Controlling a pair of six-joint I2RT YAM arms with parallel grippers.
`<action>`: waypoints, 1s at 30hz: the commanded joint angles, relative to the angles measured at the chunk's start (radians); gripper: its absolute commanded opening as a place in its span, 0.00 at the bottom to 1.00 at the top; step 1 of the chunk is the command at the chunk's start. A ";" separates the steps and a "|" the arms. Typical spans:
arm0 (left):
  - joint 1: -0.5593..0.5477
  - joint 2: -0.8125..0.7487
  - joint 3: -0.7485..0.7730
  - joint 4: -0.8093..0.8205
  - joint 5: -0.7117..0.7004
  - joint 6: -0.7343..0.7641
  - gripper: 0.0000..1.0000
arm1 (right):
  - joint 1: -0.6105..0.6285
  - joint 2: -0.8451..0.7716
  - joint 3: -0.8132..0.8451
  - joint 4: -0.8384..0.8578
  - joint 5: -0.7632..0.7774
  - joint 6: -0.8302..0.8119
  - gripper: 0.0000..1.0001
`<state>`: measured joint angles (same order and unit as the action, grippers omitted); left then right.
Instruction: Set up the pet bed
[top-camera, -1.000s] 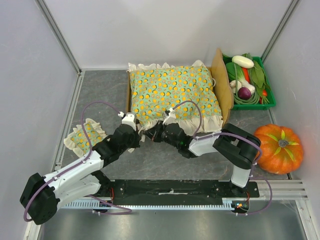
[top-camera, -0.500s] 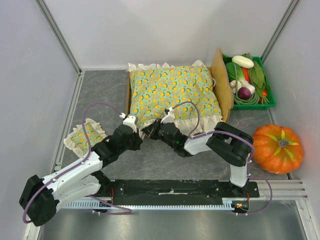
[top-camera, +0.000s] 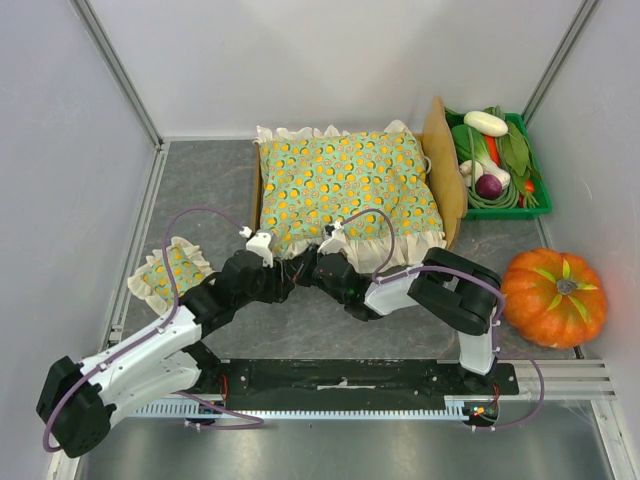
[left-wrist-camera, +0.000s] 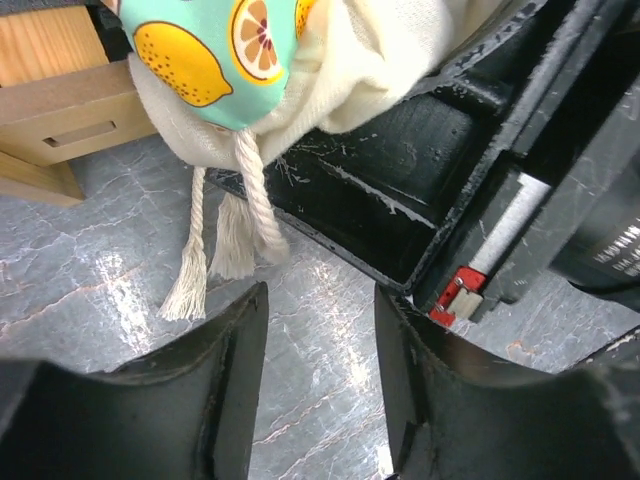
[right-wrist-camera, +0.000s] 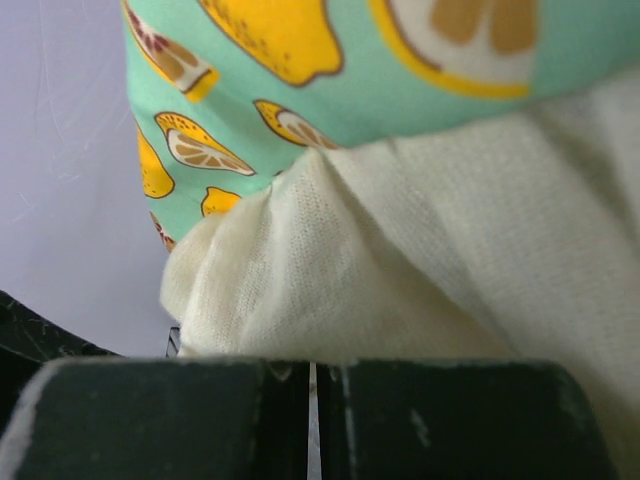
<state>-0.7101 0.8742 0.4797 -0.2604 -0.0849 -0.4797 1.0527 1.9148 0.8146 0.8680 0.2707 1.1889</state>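
Top external view: the left gripper (left-wrist-camera: 318, 335) has its jaws released, parted over the bare surface (top-camera: 200, 180) just short of the cushion's (top-camera: 345, 185) frill. Beside it, the right gripper (right-wrist-camera: 312, 378) has its jaws clenched tight against that cream frill. The pet bed (top-camera: 441, 160) sits mid-surface under the cushion, headboard to the right.

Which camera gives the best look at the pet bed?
Top external: the pet bed shows its arched headboard and a frame edge around the cushion covering it. Left wrist catches only one wooden corner; right wrist shows just cushion fabric, no bed.
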 joint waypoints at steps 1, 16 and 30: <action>0.001 -0.072 0.023 0.026 -0.030 -0.002 0.55 | 0.012 0.027 0.000 0.042 -0.036 -0.012 0.00; 0.009 -0.193 -0.029 -0.122 -0.220 -0.192 0.61 | 0.000 0.056 0.017 0.065 -0.085 -0.014 0.00; 0.044 -0.090 -0.108 -0.016 -0.141 -0.215 0.56 | -0.011 0.038 0.005 0.083 -0.099 -0.023 0.00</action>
<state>-0.6846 0.7761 0.3901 -0.3538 -0.2459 -0.6693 1.0489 1.9789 0.8188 0.9043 0.1734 1.1831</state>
